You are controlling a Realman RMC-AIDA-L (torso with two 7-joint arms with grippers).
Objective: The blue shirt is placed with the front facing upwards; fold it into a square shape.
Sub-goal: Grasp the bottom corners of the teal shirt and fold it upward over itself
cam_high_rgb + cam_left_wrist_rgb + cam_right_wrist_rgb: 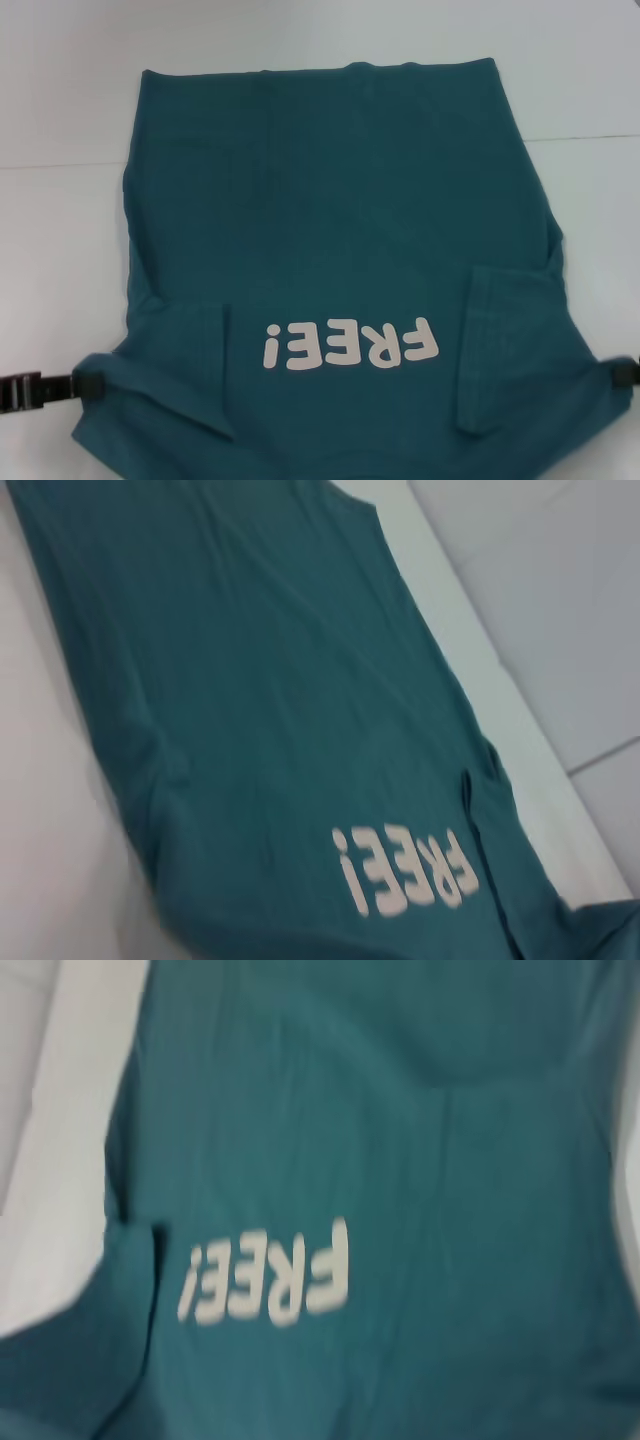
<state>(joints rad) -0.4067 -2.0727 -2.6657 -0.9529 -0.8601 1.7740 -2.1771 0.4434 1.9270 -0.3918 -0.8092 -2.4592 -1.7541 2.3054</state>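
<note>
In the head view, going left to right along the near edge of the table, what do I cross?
Left hand at the shirt's edge → folded-in sleeve → "FREE!" print on the blue shirt → other folded-in sleeve → right hand at the opposite edge.

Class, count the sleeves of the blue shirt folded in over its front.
2. On the blue shirt, one sleeve lies folded inward on the robot's left of the FREE! print; the other sleeve lies on its right.

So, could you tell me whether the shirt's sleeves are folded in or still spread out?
Folded in. On the blue shirt, both sleeves lie as flaps over the front, flanking the FREE! print.
</note>
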